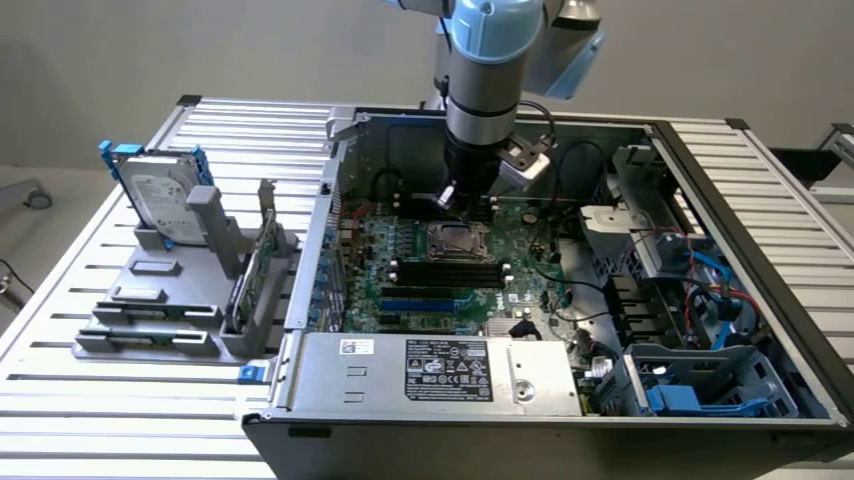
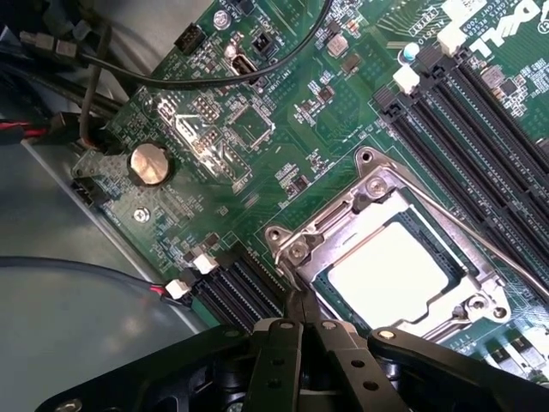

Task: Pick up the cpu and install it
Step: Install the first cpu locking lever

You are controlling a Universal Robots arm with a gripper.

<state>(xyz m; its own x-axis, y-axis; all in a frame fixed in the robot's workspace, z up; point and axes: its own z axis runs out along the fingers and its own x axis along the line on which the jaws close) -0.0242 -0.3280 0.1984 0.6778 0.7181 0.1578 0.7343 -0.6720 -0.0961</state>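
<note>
**CPU seated in socket, gripper clenched just above**

From the exterior view's left: a hard drive (image 1: pixel 163 205) stands upright in a grey rack (image 1: pixel 160 310); inside the open computer case (image 1: pixel 747 180), the gripper (image 1: pixel 451 200) hangs with fingers (image 2: pixel 330 343) pinched together, empty, beside the cpu (image 2: pixel 390 273) lying flat in the motherboard (image 2: pixel 257 129) socket

A hard drive (image 1: pixel 163 205) stands upright beside the computer case (image 1: pixel 441 402).

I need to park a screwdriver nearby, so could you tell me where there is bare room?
The slatted table is bare in front of the grey fixture and beside the computer case. Inside the case it is crowded: motherboard, cables, drive bays, and the gripper above the cpu.
</note>
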